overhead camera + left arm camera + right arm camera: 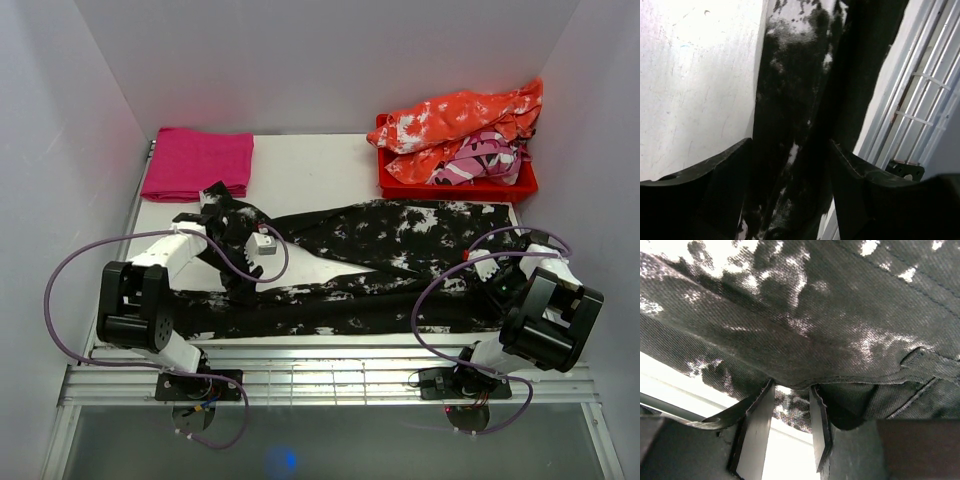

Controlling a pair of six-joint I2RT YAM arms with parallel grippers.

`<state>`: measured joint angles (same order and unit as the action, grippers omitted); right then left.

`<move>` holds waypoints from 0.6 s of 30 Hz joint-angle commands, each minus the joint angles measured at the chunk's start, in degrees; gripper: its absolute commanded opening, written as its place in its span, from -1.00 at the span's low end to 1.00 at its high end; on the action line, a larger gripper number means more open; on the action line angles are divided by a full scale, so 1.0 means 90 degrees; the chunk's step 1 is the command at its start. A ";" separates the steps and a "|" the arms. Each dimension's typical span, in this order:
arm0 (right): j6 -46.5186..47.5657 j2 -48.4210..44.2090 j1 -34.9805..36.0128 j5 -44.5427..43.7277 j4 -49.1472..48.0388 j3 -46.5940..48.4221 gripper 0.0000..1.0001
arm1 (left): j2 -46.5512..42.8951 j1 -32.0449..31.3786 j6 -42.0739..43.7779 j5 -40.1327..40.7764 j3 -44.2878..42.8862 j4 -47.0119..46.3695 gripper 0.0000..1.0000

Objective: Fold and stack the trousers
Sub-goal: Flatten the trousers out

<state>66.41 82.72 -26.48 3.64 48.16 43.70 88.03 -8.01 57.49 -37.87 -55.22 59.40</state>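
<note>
The trousers [400, 230] lie spread flat across the table [310, 170], waist toward your right arm and both legs running left. The near leg lies just beside the front edge.

Your left gripper [790, 150] is spread wide, straddling the near leg with nothing pinched. Your right gripper [791, 387] sits at the waistband edge with its fingers a narrow gap apart. The hem lies across the tips, and I see no cloth clamped between them.

Risks from here, as I judge them:
- If you close the left side where it stands, you may catch only one layer or a thin pinch, and the leg could slide out as you lift.
- The right fingers are low under the hem. Closing there could snag the stitched edge, or miss it and drag the waist out of line.
- The near leg could slip onto the slatted rail at the front if it is pulled that way.
- The loose purple cables could brush the cloth.

The red bin [455, 185] at the far right holds an orange-and-white garment [460, 115] and a pink patterned one [480, 160]. A folded magenta cloth [198, 162] lies at the far left.
</note>
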 commanded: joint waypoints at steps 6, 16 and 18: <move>0.0121 0.0174 -0.0007 -0.0385 -0.0605 -0.0110 -0.21 | 0.0113 -0.0019 -0.0538 0.0652 0.0198 -0.0856 -0.77; 0.0531 0.0067 -0.0017 -0.1000 -0.1005 -0.0393 -0.20 | 0.0257 0.1651 -0.0345 0.1531 0.0003 -0.1062 -1.00; 0.0541 0.0067 -0.0017 -0.1000 -0.1006 -0.0403 -0.21 | 0.0356 0.1749 -0.0188 0.1590 0.0120 -0.1023 -1.00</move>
<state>68.07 81.93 -25.87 0.80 46.44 42.46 90.85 4.14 52.03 -33.34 -53.67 51.18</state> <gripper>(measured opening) 0.396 0.025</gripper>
